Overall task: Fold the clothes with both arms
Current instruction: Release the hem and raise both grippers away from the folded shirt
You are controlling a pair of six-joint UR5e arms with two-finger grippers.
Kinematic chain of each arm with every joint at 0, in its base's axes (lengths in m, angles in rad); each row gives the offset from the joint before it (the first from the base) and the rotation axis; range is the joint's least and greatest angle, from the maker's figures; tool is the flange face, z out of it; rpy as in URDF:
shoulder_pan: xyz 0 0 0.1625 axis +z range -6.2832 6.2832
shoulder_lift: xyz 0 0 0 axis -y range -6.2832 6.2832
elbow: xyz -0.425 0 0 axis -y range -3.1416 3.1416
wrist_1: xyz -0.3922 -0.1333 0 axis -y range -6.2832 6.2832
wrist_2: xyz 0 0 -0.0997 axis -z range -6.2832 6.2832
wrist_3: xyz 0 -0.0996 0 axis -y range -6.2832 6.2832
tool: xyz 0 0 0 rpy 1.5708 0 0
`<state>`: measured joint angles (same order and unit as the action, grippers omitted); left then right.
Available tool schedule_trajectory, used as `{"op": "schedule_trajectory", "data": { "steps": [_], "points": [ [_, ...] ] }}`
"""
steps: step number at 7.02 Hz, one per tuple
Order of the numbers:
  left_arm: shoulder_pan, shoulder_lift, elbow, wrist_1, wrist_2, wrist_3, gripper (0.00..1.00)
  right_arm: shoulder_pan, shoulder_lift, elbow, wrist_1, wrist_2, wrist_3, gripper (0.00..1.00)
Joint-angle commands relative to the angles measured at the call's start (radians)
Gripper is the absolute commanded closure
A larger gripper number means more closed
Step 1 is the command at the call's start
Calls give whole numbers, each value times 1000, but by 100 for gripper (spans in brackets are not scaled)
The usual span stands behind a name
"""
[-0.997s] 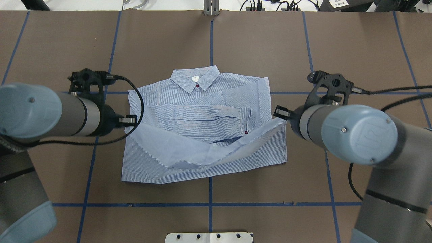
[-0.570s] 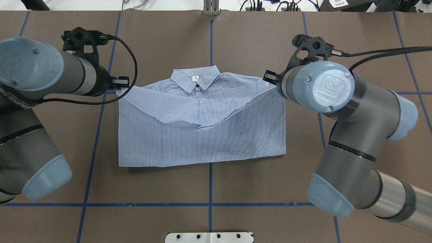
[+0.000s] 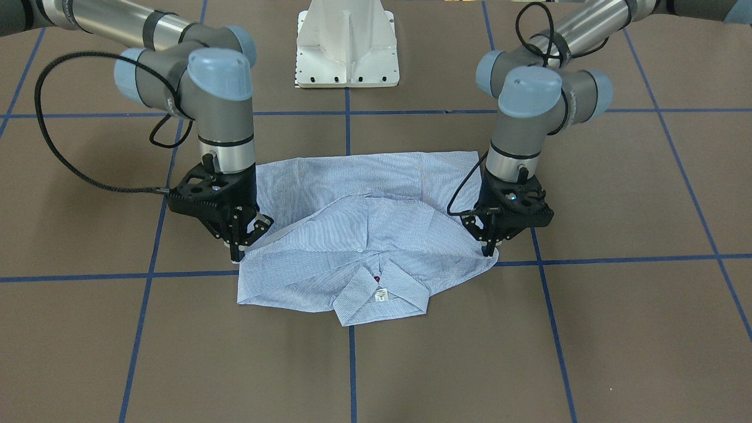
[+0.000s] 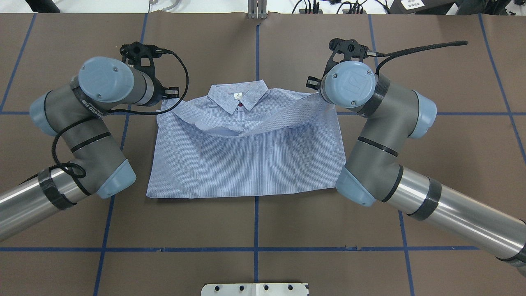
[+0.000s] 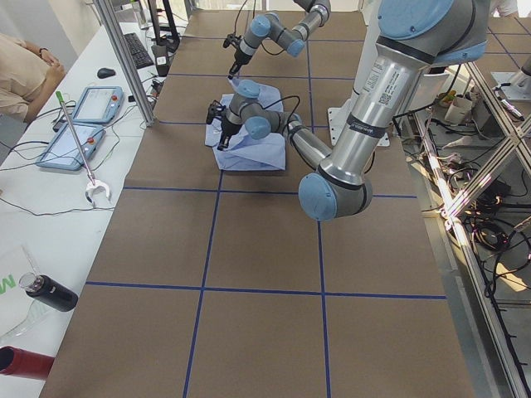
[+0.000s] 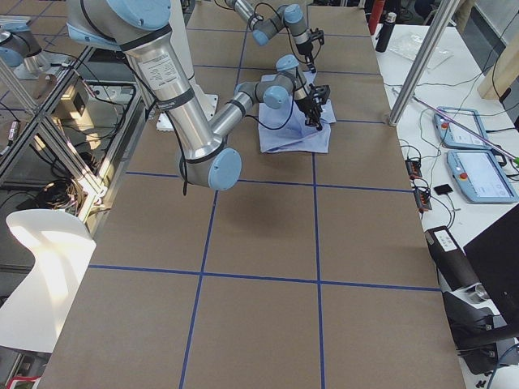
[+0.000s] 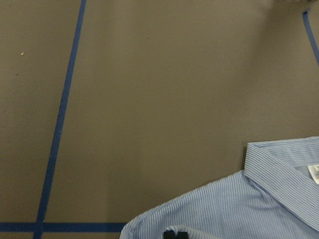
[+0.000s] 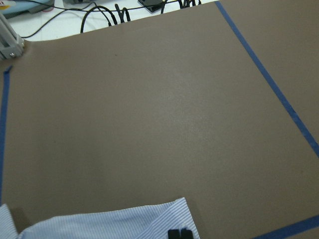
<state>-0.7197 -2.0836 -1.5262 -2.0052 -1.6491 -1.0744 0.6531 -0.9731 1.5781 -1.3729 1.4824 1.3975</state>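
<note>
The light blue striped shirt [image 4: 246,160] lies face up on the brown table, collar [image 4: 237,95] at the far side, with its lower half folded up over the chest. My left gripper [image 4: 169,98] is shut on the folded edge's corner by the left shoulder. In the front view it points down [image 3: 487,252], and its wrist view shows the fingertips [image 7: 175,233] closed on cloth. My right gripper [image 4: 315,89] is shut on the other corner [image 3: 238,255]. Its closed tips also show in the right wrist view [image 8: 180,233]. The held edge sags in the middle.
The white pedestal base [image 3: 348,47] stands on the near side of the shirt, and a metal plate [image 4: 254,289] sits at the near table edge. Blue tape lines [image 4: 257,248] grid the brown table. Cables [image 4: 312,6] lie beyond the far edge. An operators' desk with tablets [image 5: 79,124] runs alongside.
Both grippers carried the shirt's lower edge from mid-body over the chest to the shoulders by the collar. The folded sleeves are now covered and both arms swung forward.
</note>
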Motion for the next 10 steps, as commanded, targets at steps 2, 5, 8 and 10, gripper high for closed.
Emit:
{"op": "schedule_trajectory", "data": {
  "steps": [2,5,8,10],
  "points": [
    [-4,2,159,-182,9,108,100,17,-7,-115,115,36,-57,100],
    [-18,-1,134,-219,-26,152,0,39,5,-98,117,74,-116,0],
    [-103,139,-113,-218,-305,242,0,131,-12,-17,107,257,-172,0],
    [0,288,-245,-266,-287,115,0,129,-21,-17,112,249,-175,0]
  ]
}}
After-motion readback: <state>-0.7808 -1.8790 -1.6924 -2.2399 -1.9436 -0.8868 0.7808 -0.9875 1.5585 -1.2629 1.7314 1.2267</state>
